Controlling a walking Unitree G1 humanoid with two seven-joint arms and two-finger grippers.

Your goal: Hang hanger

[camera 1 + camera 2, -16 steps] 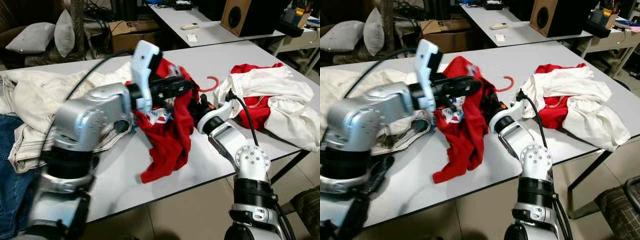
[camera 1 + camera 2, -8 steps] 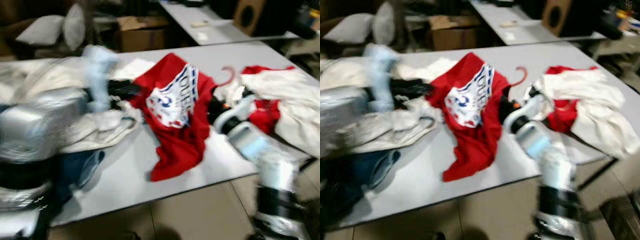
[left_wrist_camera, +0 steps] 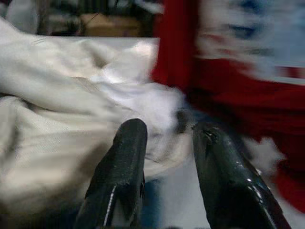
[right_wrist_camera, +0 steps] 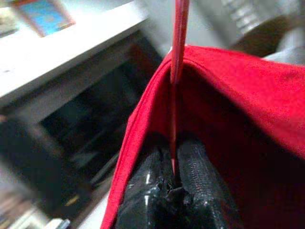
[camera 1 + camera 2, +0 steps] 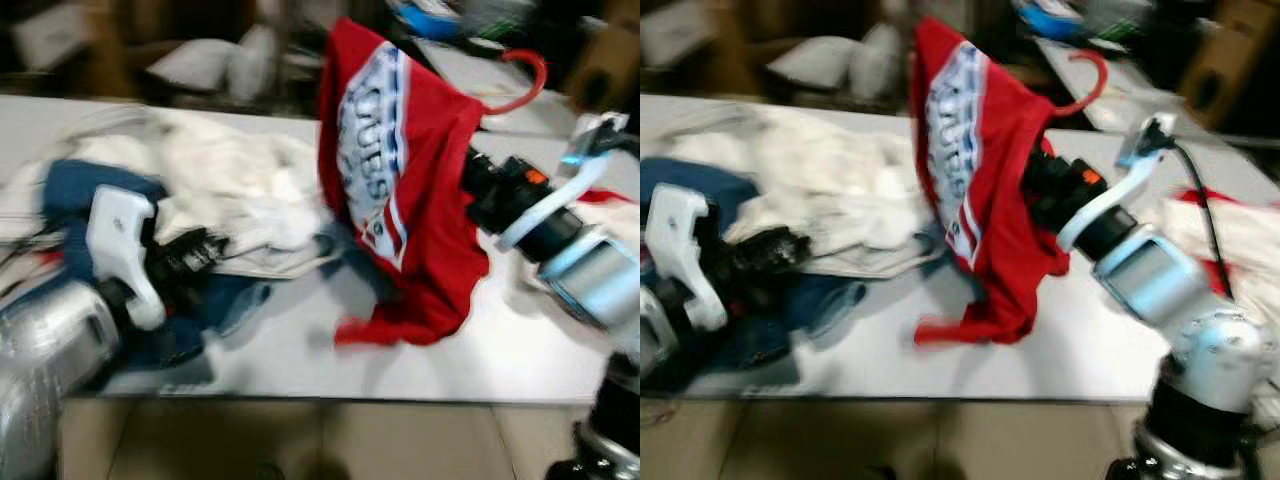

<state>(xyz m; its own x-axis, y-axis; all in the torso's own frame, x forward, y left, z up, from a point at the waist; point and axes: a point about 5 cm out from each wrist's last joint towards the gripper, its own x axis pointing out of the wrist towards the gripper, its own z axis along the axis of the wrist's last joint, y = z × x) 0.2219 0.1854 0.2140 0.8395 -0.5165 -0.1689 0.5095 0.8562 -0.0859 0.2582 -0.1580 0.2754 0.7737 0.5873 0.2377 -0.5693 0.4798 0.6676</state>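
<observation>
A red shirt (image 5: pixel 400 180) with a white and blue print hangs on a red hanger, whose hook (image 5: pixel 520 80) sticks up above the collar. My right gripper (image 4: pixel 172 179) is shut on the hanger's stem (image 4: pixel 178 43), buried in the red cloth, and holds the shirt up over the table; the shirt's lower hem hangs clear of the tabletop. My left gripper (image 3: pixel 169 143) is open and holds nothing, low at the table's near left edge over a pile of white clothes (image 3: pixel 57 109). The head views are blurred.
White garments (image 5: pixel 230 190) and blue jeans (image 5: pixel 190 310) lie heaped on the left of the grey table (image 5: pixel 480 350). Pillows (image 5: pixel 200 60) and another table with clutter (image 5: pixel 1110 60) stand behind. Tiled floor (image 5: pixel 300 440) lies in front.
The camera has swung left with much blur. My right gripper has lifted the hanger and shirt up off the table. My left gripper has let go of the shirt and dropped back low to the left.
</observation>
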